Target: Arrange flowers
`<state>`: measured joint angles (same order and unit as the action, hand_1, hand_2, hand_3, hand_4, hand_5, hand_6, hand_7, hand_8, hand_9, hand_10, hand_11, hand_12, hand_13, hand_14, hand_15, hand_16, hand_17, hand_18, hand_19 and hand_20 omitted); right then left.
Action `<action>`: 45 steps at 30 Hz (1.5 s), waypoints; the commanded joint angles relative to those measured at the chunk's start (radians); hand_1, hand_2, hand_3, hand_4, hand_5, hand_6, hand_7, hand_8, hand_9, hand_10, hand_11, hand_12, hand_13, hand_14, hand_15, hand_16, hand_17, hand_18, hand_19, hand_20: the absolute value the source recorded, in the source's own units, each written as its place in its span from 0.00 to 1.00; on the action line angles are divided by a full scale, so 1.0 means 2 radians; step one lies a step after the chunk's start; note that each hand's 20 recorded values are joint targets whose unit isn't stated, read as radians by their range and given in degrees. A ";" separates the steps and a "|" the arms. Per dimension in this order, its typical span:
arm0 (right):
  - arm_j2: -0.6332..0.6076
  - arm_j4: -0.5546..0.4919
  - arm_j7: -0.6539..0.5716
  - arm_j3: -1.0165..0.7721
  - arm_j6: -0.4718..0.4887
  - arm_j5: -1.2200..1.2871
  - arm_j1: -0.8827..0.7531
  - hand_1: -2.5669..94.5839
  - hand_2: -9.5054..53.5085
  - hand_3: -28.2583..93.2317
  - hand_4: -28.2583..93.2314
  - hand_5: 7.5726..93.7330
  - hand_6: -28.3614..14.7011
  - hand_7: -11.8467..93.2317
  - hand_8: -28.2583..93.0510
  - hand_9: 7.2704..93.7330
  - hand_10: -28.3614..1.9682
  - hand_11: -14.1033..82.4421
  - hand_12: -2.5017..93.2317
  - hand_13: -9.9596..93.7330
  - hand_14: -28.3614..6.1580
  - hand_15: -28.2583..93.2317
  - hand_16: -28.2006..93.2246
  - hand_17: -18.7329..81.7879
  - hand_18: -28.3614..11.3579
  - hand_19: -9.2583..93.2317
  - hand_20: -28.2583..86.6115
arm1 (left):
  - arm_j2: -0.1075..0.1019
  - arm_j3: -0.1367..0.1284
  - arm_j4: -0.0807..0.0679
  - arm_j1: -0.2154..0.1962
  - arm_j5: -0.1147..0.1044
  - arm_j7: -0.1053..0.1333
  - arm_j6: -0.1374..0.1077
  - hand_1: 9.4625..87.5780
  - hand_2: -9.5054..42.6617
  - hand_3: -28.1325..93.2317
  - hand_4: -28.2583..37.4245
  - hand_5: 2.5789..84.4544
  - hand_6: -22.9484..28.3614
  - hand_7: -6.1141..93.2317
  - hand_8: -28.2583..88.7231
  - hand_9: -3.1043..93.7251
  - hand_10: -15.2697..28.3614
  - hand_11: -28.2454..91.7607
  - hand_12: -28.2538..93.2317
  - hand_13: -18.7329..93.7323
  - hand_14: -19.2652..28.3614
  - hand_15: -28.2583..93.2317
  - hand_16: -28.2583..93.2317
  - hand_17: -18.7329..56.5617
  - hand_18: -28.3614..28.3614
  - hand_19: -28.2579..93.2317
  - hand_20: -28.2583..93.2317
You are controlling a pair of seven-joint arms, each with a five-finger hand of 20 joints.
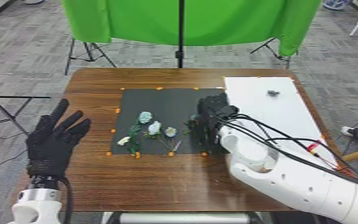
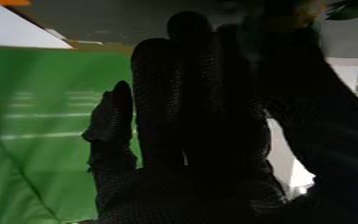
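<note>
Head view: right robot hand [image 1: 213, 115] overlaps mat [image 1: 165, 102] beside white sheet [image 1: 260, 107].

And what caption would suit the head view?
Right hand at the dark mat beside the flowers, left hand open at the table's left edge.

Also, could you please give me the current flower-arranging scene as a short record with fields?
table: brown wood
work area: black mat beside a white sheet
flowers: several artificial-looking blooms on the mat, including a pale blue one and a small cream one
on white sheet: one small dark item, too small to identify
left hand: open near the table's left edge
right hand: at the mat's right side; grip unclear
background: green cloth beyond the table
</note>
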<state>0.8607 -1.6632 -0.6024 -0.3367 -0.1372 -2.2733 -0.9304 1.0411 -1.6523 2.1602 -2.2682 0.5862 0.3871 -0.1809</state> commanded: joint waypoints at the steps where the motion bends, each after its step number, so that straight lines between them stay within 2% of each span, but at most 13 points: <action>1: -0.017 -0.025 0.010 -0.030 0.007 -0.010 -0.014 0.40 0.00 0.87 0.00 0.65 0.75 0.25 0.12 0.72 0.57 0.44 0.19 0.66 0.55 0.83 0.35 0.36 0.16 0.89 0.72 | -0.004 0.005 0.000 -0.010 -0.007 0.010 -0.007 0.10 0.37 0.84 0.00 0.35 0.54 0.18 0.15 0.34 0.77 0.41 0.32 0.37 1.00 0.64 0.17 0.14 1.00 0.64 0.44; 6: -0.055 -0.046 0.001 -0.063 -0.001 0.016 -0.030 0.37 0.00 0.87 0.00 0.61 0.71 0.25 0.12 0.69 0.56 0.45 0.19 0.63 0.52 0.84 0.35 0.35 0.14 0.88 0.73 | -0.011 0.007 0.000 -0.014 -0.013 0.019 -0.011 0.10 0.37 0.83 0.00 0.35 0.54 0.18 0.15 0.34 0.78 0.41 0.32 0.37 1.00 0.64 0.17 0.14 1.00 0.65 0.44; 9: -0.075 -0.041 -0.015 -0.076 -0.013 0.042 -0.023 0.37 0.00 0.87 0.00 0.60 0.70 0.25 0.12 0.67 0.56 0.45 0.19 0.62 0.50 0.85 0.35 0.34 0.14 0.88 0.73 | -0.008 0.003 0.000 -0.015 -0.012 0.016 -0.011 0.10 0.37 0.83 0.00 0.35 0.54 0.18 0.15 0.34 0.78 0.41 0.32 0.37 1.00 0.65 0.17 0.14 1.00 0.65 0.44; 14: -0.095 0.015 -0.062 -0.052 -0.043 0.069 0.033 0.35 0.00 0.88 0.00 0.60 0.69 0.24 0.13 0.64 0.53 0.43 0.18 0.61 0.49 0.83 0.34 0.34 0.14 0.86 0.72 | -0.012 0.005 -0.001 -0.013 -0.012 0.017 -0.011 0.10 0.37 0.83 0.00 0.35 0.54 0.18 0.15 0.34 0.78 0.41 0.32 0.37 1.00 0.64 0.17 0.14 1.00 0.65 0.44; 19: -0.094 0.083 -0.105 -0.003 -0.054 0.080 0.099 0.35 0.00 0.88 0.00 0.58 0.68 0.25 0.12 0.59 0.47 0.40 0.17 0.58 0.46 0.83 0.33 0.34 0.14 0.86 0.72 | -0.010 0.007 -0.002 -0.005 -0.008 0.007 -0.007 0.10 0.37 0.83 0.00 0.35 0.54 0.18 0.15 0.34 0.78 0.41 0.32 0.37 1.00 0.64 0.17 0.14 1.00 0.65 0.44; 21: -0.093 0.099 -0.118 0.002 -0.048 0.083 0.109 0.35 0.00 0.88 0.00 0.57 0.68 0.25 0.12 0.58 0.46 0.39 0.17 0.58 0.45 0.83 0.32 0.34 0.14 0.86 0.72 | -0.011 0.008 -0.003 -0.002 -0.010 0.006 -0.007 0.10 0.37 0.84 0.00 0.35 0.54 0.18 0.15 0.34 0.78 0.41 0.32 0.37 1.00 0.64 0.17 0.14 1.00 0.65 0.44; 25: -0.082 0.127 -0.124 -0.003 -0.010 0.095 0.114 0.36 0.00 0.89 0.00 0.55 0.69 0.25 0.12 0.56 0.45 0.38 0.17 0.57 0.43 0.83 0.32 0.34 0.13 0.87 0.71 | -0.004 0.005 -0.004 0.001 -0.003 -0.004 0.000 0.10 0.37 0.84 0.00 0.35 0.54 0.18 0.15 0.34 0.78 0.41 0.32 0.37 1.00 0.64 0.17 0.14 1.00 0.65 0.44; 31: -0.041 0.169 -0.105 -0.021 0.059 0.098 0.105 0.37 0.00 0.89 0.00 0.52 0.73 0.26 0.12 0.54 0.45 0.37 0.17 0.54 0.43 0.83 0.31 0.33 0.14 0.86 0.71 | -0.006 0.006 -0.003 0.000 -0.005 0.003 -0.005 0.10 0.37 0.84 0.00 0.35 0.54 0.18 0.15 0.34 0.78 0.41 0.32 0.37 1.00 0.64 0.17 0.14 1.00 0.65 0.44; 33: -0.034 0.174 -0.113 -0.028 0.093 0.113 0.102 0.37 0.00 0.89 0.00 0.52 0.73 0.26 0.12 0.54 0.46 0.37 0.17 0.54 0.44 0.83 0.31 0.32 0.14 0.86 0.70 | -0.005 0.009 -0.005 0.007 -0.005 0.000 -0.004 0.10 0.37 0.84 0.00 0.35 0.54 0.18 0.15 0.34 0.78 0.41 0.32 0.37 1.00 0.64 0.17 0.14 1.00 0.65 0.44; 35: -0.031 0.178 -0.110 -0.040 0.115 0.139 0.097 0.37 0.00 0.90 0.00 0.49 0.73 0.25 0.12 0.53 0.46 0.36 0.17 0.53 0.43 0.82 0.30 0.32 0.14 0.85 0.70 | -0.011 0.015 -0.009 0.016 -0.007 0.003 -0.001 0.10 0.37 0.83 0.00 0.35 0.54 0.18 0.15 0.34 0.78 0.41 0.32 0.37 1.00 0.64 0.17 0.14 1.00 0.65 0.44; 36: -0.032 0.181 -0.104 -0.043 0.125 0.146 0.096 0.37 0.00 0.90 0.00 0.48 0.74 0.25 0.12 0.51 0.46 0.36 0.17 0.52 0.44 0.82 0.30 0.31 0.14 0.84 0.70 | -0.008 0.017 -0.012 0.022 -0.005 -0.003 0.002 0.10 0.37 0.83 0.00 0.35 0.54 0.18 0.15 0.34 0.78 0.41 0.32 0.37 1.00 0.64 0.17 0.14 1.00 0.65 0.44; 41: -0.027 0.195 -0.093 -0.023 0.140 0.106 0.100 0.38 0.00 0.89 0.00 0.43 0.79 0.26 0.12 0.49 0.48 0.34 0.17 0.51 0.45 0.81 0.29 0.31 0.15 0.84 0.70 | -0.003 0.018 -0.013 0.022 -0.003 -0.001 0.005 0.10 0.37 0.84 0.00 0.35 0.54 0.18 0.15 0.34 0.78 0.41 0.32 0.37 1.00 0.65 0.17 0.14 1.00 0.65 0.44; 45: -0.022 0.208 -0.106 -0.006 0.131 0.095 0.105 0.42 0.00 0.87 0.00 0.51 0.83 0.27 0.11 0.58 0.59 0.35 0.17 0.57 0.51 0.78 0.30 0.33 0.15 0.84 0.69 | -0.002 0.016 -0.013 0.023 -0.003 0.001 0.003 0.10 0.37 0.84 0.00 0.35 0.54 0.18 0.15 0.34 0.78 0.41 0.32 0.37 1.00 0.64 0.17 0.14 1.00 0.65 0.44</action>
<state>0.7965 -1.2846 -0.8025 -0.3922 0.1404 -1.9908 -0.7264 1.0229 -1.6162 2.1383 -2.2174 0.5722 0.3957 -0.1846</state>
